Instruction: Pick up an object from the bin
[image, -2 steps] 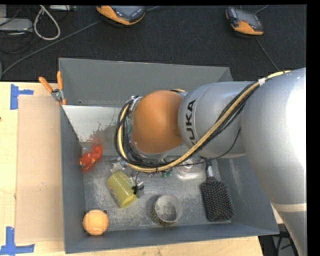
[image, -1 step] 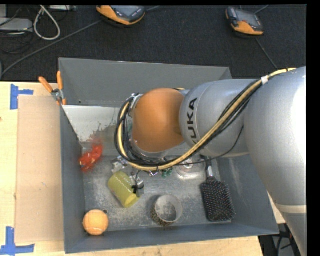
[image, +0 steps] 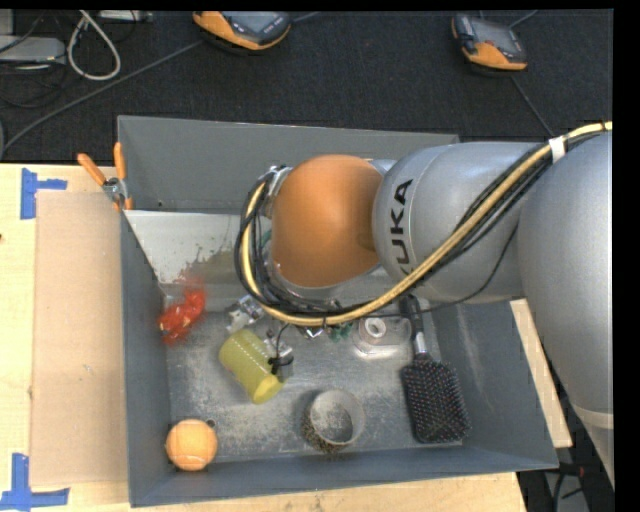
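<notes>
Yellow-green cup (image: 250, 366) on its side, left of centre in the bin (image: 180, 160). Pincer (image: 266, 338) at the cup's upper edge under the orange cover (image: 320, 220); open or closed, cannot tell. Around: red thing (image: 182, 312), orange ball (image: 191, 444), grey ring (image: 333, 418), black brush (image: 432, 398).

One yellow cup (image: 250, 365), one orange ball (image: 191, 444), one red lump (image: 181, 313), one black hairbrush (image: 432, 398), one grey ring (image: 333, 418), one white disc (image: 376, 333)
</notes>
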